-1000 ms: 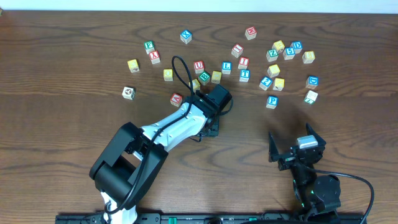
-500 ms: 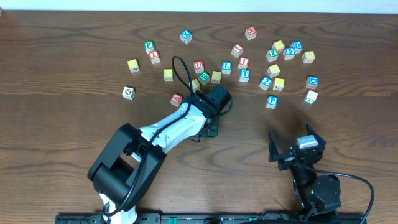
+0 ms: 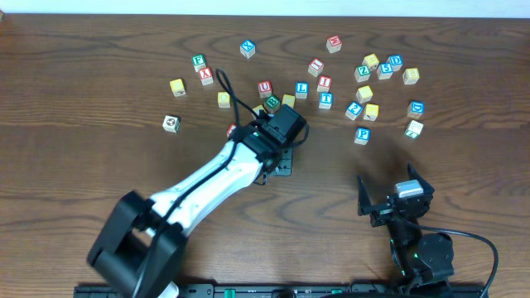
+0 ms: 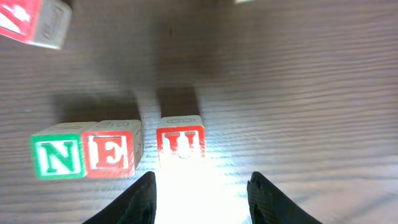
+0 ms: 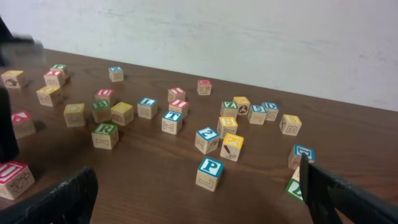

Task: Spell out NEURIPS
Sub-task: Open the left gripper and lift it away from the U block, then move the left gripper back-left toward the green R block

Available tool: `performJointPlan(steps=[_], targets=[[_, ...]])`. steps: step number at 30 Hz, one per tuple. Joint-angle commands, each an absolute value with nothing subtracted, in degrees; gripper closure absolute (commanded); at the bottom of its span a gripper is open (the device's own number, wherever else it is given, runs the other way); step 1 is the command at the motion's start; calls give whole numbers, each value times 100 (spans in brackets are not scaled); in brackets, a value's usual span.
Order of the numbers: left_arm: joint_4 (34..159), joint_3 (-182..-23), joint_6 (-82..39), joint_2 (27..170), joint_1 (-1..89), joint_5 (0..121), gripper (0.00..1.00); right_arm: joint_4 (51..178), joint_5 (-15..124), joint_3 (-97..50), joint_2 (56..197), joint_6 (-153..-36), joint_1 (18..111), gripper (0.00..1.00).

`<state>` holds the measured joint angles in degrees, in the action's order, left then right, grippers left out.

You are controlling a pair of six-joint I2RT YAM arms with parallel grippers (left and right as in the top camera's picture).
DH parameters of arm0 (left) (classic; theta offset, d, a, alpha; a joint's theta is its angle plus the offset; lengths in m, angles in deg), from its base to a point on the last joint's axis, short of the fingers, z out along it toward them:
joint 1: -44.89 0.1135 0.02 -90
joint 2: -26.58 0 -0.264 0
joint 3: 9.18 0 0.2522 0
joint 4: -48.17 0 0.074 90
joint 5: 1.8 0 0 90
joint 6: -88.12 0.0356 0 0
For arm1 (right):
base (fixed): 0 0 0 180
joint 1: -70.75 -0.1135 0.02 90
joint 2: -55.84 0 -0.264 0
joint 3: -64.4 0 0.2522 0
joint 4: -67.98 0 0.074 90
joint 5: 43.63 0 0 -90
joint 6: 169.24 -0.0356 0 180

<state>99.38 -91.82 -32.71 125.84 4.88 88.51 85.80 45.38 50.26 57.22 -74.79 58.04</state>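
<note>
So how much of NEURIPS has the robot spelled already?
N, E and U stand in a row, U a little apart. The left gripper is open near U, holding nothing. R, I and P sit scattered farther off; S I can't pick out.

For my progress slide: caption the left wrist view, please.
Green N cube, red E cube and red U cube in a row before the open left pincer.

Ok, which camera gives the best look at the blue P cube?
The right wrist view. The blue P cube stands close to the camera and apart from its neighbours, with its letter large and sharp. The overhead view shows it too, but small, at the lower edge of the right-hand cluster. The left wrist view doesn't show it.
</note>
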Motion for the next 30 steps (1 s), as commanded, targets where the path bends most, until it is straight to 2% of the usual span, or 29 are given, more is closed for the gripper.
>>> performJointPlan(steps=[1,14,30], targets=[[10014,-9359,-3087,12123,497,8882,53,8604,4566,5032,5696,-7490,5835,1],[10294,-9359,-2866,10888,809,8882,43,8604,4566,5032,5696,-7490,5835,1],[10911,-9818,-2733,10777,1594,8884,22,8606,4566,5032,5696,-7490,5835,1]])
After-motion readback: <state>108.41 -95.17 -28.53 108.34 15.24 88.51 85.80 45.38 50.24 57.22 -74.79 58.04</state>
